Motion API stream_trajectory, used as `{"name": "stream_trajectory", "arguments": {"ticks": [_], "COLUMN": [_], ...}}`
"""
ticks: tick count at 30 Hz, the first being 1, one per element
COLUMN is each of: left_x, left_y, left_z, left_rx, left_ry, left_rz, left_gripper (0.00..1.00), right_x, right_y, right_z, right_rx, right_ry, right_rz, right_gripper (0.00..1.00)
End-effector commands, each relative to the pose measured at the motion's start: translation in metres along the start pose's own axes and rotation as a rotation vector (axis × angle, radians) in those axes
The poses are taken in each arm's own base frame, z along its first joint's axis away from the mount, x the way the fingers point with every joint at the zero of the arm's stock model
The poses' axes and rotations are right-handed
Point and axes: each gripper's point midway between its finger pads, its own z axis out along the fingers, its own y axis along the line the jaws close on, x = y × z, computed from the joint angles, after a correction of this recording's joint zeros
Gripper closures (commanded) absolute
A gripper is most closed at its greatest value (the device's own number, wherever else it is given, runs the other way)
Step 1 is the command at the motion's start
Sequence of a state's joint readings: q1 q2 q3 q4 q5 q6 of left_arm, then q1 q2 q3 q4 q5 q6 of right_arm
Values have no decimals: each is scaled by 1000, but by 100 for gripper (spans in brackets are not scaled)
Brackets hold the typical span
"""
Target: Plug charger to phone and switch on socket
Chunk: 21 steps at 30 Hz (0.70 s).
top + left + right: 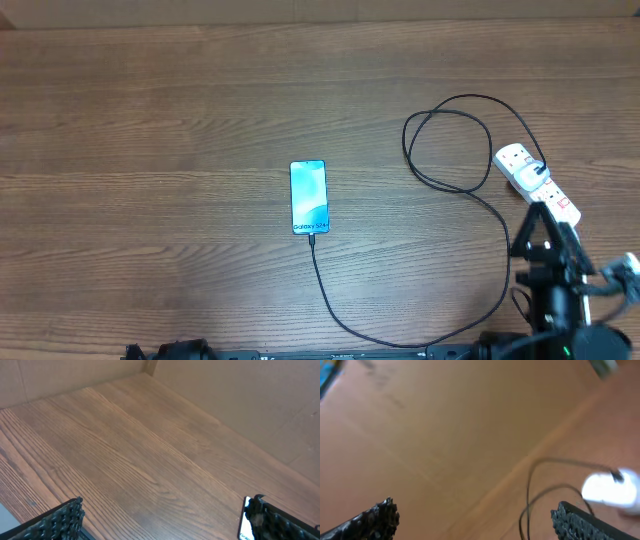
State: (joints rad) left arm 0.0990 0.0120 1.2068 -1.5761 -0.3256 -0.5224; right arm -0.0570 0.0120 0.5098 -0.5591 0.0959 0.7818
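Observation:
The phone [308, 196] lies flat mid-table, its light-blue screen up. The charger's thin black cable [340, 310] leaves the phone's lower edge, sweeps right along the front and loops [450, 140] to a white plug [540, 170] on the white socket [520, 165] at the right. My right gripper [545, 222] hovers over the socket's near end, open with nothing between its fingers. In the right wrist view, that gripper [475, 512] frames blurred cable [527, 495] and the socket [610, 491]. My left gripper [165, 505] is open over bare wood, the phone [244, 520] just beside its right finger.
The wooden table [150, 120] stretches wide to the left and behind the phone. Cardboard walls [225, 390] close the far side. My left arm's base [165, 352] sits at the front edge.

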Motion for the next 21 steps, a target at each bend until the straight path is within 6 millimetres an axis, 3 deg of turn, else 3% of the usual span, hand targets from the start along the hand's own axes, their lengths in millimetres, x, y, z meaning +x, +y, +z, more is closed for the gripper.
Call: {"name": "stream_trajectory", "arguments": {"ticks": [1,5,12,15,18,21], "left_x": [-1,-1,-1,-1,-1,-1], "left_y": [1,1,1,1,1,1], "left_z": [-3,-3,-3,-3,-3,-3], "left_rx": [0,0,0,0,0,0], "left_ry": [-17,-17,-17,-17,-17,-17], "left_rz": [-21,-21,-21,-21,-21,-21], "left_gripper": [1,0,0,0,0,1], "right_x": [7,18,8,7,12,15], "right_y": [-27,-41,-44,-30,-1,11], "right_z": [14,31,35,36,36,35], "right_rx": [66,47,31,-30,-183,-270], "right_ry": [-51,-82,-164,-164,-168,-206], "right_rz": [197,243,230,40,-257,-377], "right_gripper": [0,0,0,0,0,0]}}
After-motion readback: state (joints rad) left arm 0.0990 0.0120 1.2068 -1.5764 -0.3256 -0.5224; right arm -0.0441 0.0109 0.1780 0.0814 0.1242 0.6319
